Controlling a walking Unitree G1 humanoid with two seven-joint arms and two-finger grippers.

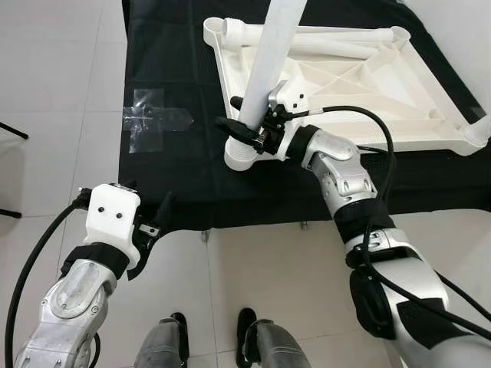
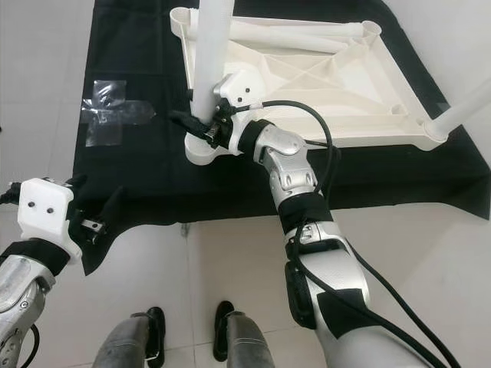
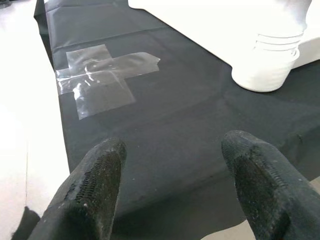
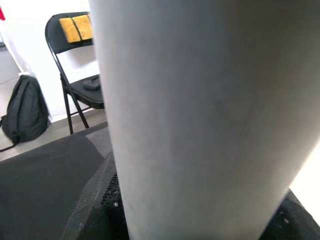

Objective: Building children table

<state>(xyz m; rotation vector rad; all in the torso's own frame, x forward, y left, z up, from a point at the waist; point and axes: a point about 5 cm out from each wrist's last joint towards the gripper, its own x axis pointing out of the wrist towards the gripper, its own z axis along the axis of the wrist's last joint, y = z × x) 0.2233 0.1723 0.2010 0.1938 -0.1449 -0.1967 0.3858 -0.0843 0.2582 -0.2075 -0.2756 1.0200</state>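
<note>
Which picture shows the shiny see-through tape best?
The left wrist view: the tape is close, a clear cross on the black cloth. Both eye views show it smaller, left of the white table.

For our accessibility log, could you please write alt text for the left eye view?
The robot's right gripper clamps an upright white plastic table leg standing in the near corner socket of an upturned white plastic tabletop, which lies on a black cloth. The left gripper hangs open at the cloth's near edge.
</note>
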